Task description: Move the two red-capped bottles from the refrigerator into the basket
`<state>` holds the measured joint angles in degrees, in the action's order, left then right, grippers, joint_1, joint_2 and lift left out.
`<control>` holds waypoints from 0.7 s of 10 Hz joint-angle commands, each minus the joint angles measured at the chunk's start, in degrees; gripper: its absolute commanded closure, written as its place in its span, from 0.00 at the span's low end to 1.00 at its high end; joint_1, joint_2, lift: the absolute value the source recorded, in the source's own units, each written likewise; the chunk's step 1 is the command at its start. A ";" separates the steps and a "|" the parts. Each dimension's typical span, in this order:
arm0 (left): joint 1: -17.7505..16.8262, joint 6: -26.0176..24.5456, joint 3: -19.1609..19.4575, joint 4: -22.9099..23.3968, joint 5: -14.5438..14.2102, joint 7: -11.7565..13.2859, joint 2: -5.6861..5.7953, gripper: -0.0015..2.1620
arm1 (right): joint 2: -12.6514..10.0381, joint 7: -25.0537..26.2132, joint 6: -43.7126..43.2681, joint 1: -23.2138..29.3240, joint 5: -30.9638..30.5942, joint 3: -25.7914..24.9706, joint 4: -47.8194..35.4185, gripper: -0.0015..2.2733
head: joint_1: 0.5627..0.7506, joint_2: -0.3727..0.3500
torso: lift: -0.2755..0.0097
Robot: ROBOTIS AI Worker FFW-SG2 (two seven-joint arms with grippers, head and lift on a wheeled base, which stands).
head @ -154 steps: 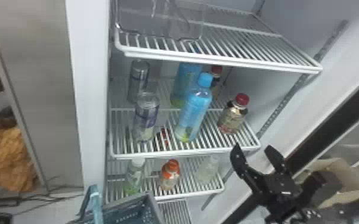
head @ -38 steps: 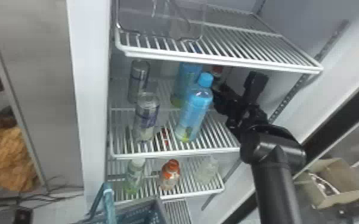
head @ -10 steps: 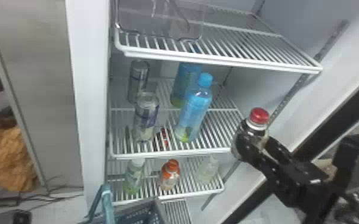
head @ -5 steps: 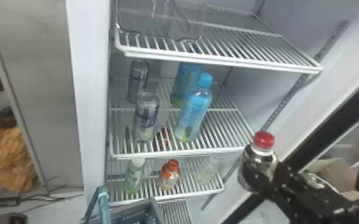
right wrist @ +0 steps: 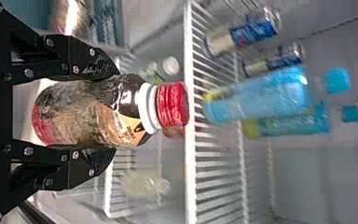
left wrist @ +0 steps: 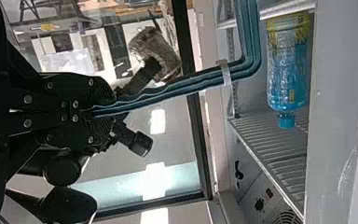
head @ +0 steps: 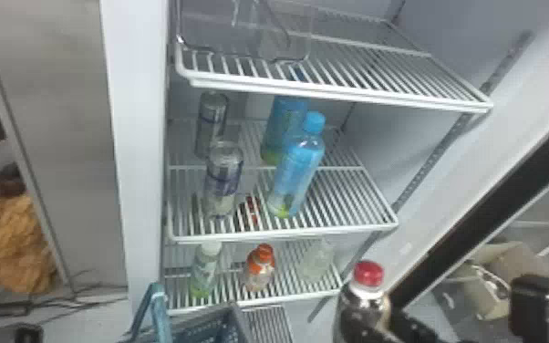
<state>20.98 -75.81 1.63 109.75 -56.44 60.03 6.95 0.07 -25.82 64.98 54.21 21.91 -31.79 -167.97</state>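
Low at the right in the head view, in front of the shelves, my right gripper point(head: 396, 324) is shut on a red-capped bottle point(head: 358, 310), cap up. The right wrist view has this gripper point(right wrist: 112, 112) clamping the dark bottle point(right wrist: 74, 112) around its body, red cap beyond the fingertips. Part of the basket point(head: 237, 314) rises at the head view's bottom edge, left of that bottle, its teal handle point(head: 160, 314) up; its inside is mostly cut off. In the left wrist view my left gripper point(left wrist: 103, 111) is shut on the basket's handle point(left wrist: 182, 88).
The refrigerator's middle shelf point(head: 282, 235) holds two blue bottles point(head: 298, 168) and two cans point(head: 224, 178). Below stand an orange-capped bottle point(head: 260, 269), a green one point(head: 204, 269) and a pale one point(head: 317, 262). A clear bin point(head: 241, 36) sits on the upper shelf.
Both red-capped bottles have left the middle shelf since the oldest frame. My right gripper has drawn the rear one out of the refrigerator, lowering it toward the head view's bottom edge.
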 commanded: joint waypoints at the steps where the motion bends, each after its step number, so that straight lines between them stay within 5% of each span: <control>1: -0.31 0.16 0.20 0.00 0.00 -0.09 -0.09 0.56 | 0.55 -0.99 2.93 0.49 2.20 2.20 -0.40 0.57 | 0.70 0.03 | 0.97; 7: -1.43 0.16 -0.26 0.00 0.00 -0.44 -0.09 0.56 | 3.53 -5.21 8.42 -2.47 5.85 11.11 -0.40 0.57 | 0.70 0.03 | 0.97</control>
<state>19.69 -75.65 1.42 109.75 -56.45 59.63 6.86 3.25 -30.82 72.93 52.63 27.79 -21.55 -167.97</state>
